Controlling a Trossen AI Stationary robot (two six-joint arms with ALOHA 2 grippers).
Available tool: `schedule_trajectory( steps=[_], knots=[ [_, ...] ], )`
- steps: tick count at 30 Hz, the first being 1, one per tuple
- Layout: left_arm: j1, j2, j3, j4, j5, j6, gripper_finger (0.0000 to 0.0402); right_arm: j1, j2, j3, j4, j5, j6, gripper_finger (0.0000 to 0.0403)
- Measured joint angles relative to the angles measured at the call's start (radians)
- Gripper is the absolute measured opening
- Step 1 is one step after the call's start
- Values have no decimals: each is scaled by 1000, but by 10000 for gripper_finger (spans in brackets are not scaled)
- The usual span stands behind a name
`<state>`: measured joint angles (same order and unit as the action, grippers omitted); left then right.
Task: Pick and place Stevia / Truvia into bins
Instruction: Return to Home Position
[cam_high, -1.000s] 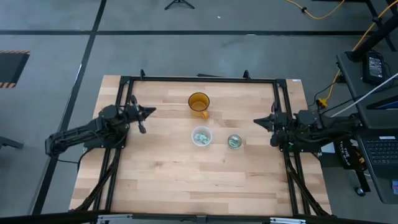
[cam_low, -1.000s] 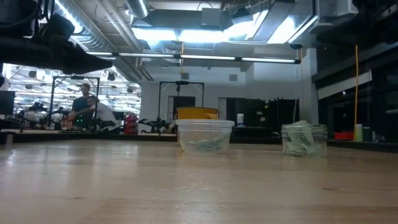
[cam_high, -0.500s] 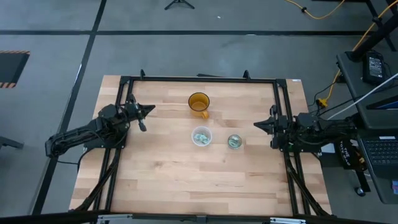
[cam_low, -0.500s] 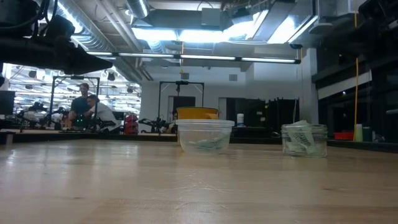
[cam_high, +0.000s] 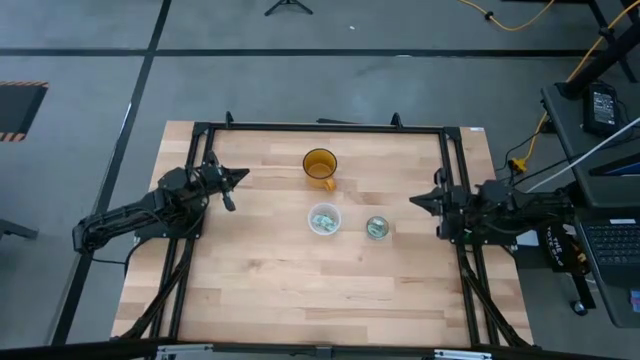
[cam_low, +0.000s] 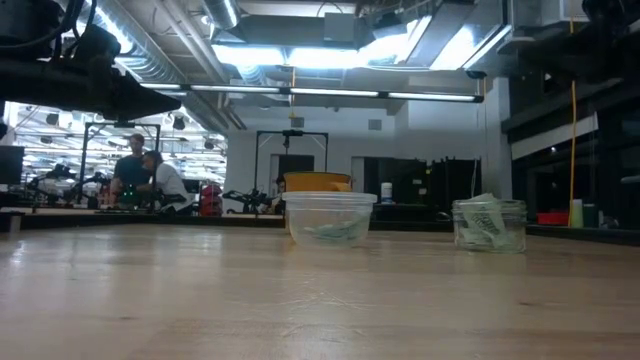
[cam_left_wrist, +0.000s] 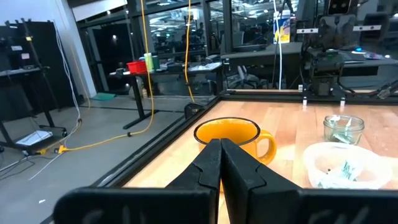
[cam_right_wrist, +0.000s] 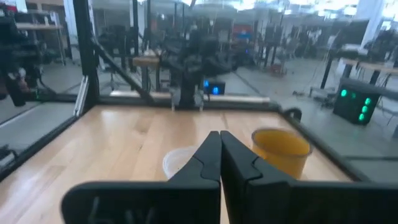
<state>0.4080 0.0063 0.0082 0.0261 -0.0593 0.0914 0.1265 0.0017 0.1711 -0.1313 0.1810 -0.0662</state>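
The clear plastic cup (cam_high: 324, 220) stands mid-table with pale green and white packets (cam_low: 328, 232) inside it. The smaller clear glass jar (cam_high: 376, 228) stands just to its right, packets (cam_low: 487, 222) poking up inside. My left gripper (cam_high: 243, 177) hangs shut above the table's left side, pointing toward the centre. My right gripper (cam_high: 412, 198) hangs shut above the right side, pointing at the cups. No loose packet shows on the table.
An amber-orange handled cup (cam_high: 320, 166) stands beyond the clear cup, toward the far edge. A black frame (cam_high: 320, 127) runs along the far edge and both sides. Bare wood (cam_high: 300, 290) fills the table's near half. People (cam_low: 145, 176) are in the room behind.
My right gripper has turned slightly. The cups and packets have stayed where they were.
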Motion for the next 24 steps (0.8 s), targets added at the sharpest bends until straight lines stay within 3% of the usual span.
schedule_trajectory(
  steps=[14, 24],
  knots=[
    [0, 0, 0, 0, 0, 0, 6, 0, 1, 0, 20, 1, -23, 16],
    [0, 0, 0, 0, 0, 0, 6, 0, 1, -152, 271, 1, -96, 10]
  ],
)
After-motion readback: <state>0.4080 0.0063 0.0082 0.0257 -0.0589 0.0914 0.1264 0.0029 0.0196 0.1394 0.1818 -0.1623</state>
